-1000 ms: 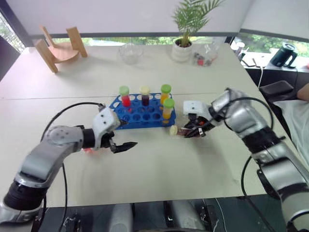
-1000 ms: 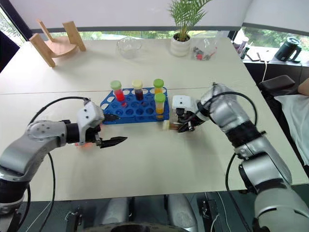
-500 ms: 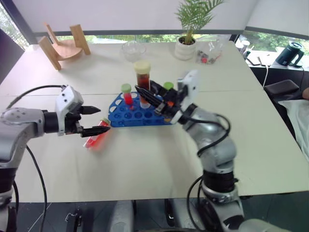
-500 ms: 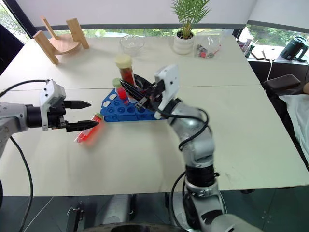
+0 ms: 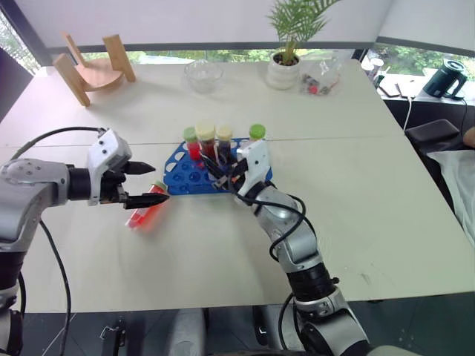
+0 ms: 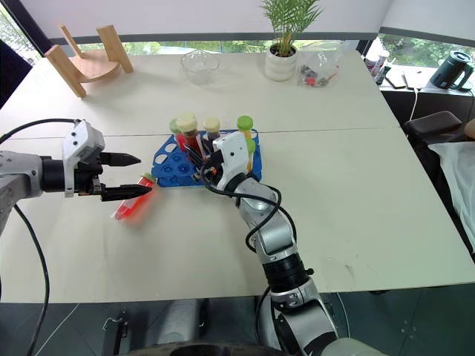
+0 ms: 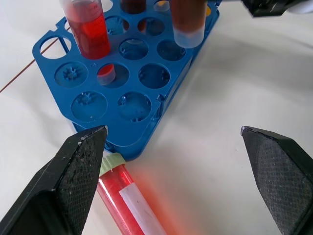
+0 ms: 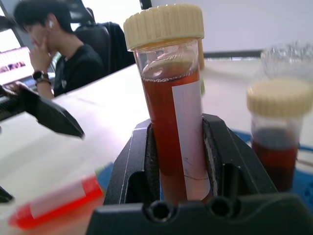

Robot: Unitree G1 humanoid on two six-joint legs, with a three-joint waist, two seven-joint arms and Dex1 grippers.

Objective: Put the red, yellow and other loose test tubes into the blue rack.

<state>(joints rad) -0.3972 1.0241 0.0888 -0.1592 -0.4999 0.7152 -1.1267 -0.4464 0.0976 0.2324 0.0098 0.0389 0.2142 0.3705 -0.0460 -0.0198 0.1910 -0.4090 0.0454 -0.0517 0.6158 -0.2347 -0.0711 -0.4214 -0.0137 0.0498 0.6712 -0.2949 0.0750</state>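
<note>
We see the blue rack (image 5: pixel 211 172) in the middle of the frame on the pale table (image 5: pixel 371 208). Our right gripper (image 5: pixel 215 165) is clamped on a brown tube with a cream cap (image 8: pixel 172 117), held upright over the rack's near rows; its bottom hangs just above the holes in the left wrist view, not seated. Already standing in the rack: a red tube with a green cap (image 5: pixel 192 144), a dark tube with a cream cap (image 5: pixel 223 142), and a green-capped tube (image 5: pixel 257 133) at the right end of the back row, its liquid hidden behind the arm.

Left of center, a loose red tube with a green cap (image 5: pixel 146 207) lies flat on the table, cap end just beside the rack's near left corner. Our left gripper (image 5: pixel 147 184) hovers over it, fingers spread wide, holding nothing, tips pointing toward the rack.

Upper frame: wooden stand (image 5: pixel 87 67) at upper left, glass bowl (image 5: pixel 201 74), potted plant (image 5: pixel 286 44). A seated person (image 8: pixel 54 49) shows in the right wrist view.
</note>
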